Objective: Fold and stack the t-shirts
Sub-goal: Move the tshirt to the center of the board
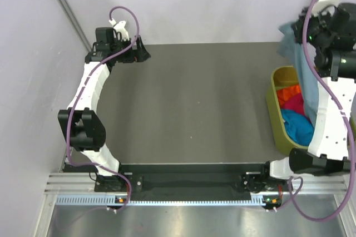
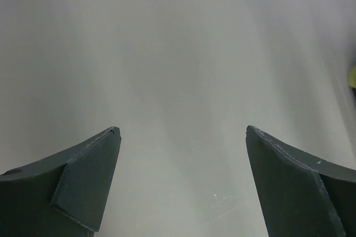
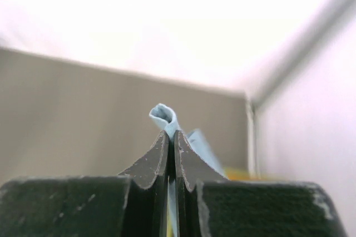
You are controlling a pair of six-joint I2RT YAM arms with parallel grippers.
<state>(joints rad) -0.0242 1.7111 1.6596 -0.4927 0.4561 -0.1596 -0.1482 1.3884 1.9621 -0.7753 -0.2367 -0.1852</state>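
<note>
At two o'clock over the basket (image 1: 273, 100), the right end effector (image 3: 171, 136) pinches the grey-blue t-shirt (image 1: 295, 53); best lift it clear and lay it on the worktop (image 1: 194, 109) toward the wide-open left end effector (image 2: 181, 128).

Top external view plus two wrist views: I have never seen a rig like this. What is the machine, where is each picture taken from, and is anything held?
The machine is two robot arms, a left arm and a right arm, bolted at the near edge of a dark table. The top view looks down from above. Each wrist view looks along that arm's own fingers. The left gripper is open and holds nothing. The right gripper is shut on a grey-blue t-shirt, which hangs above a yellow bin. Inside the bin lie an orange t-shirt, a magenta t-shirt and a turquoise t-shirt.
</note>
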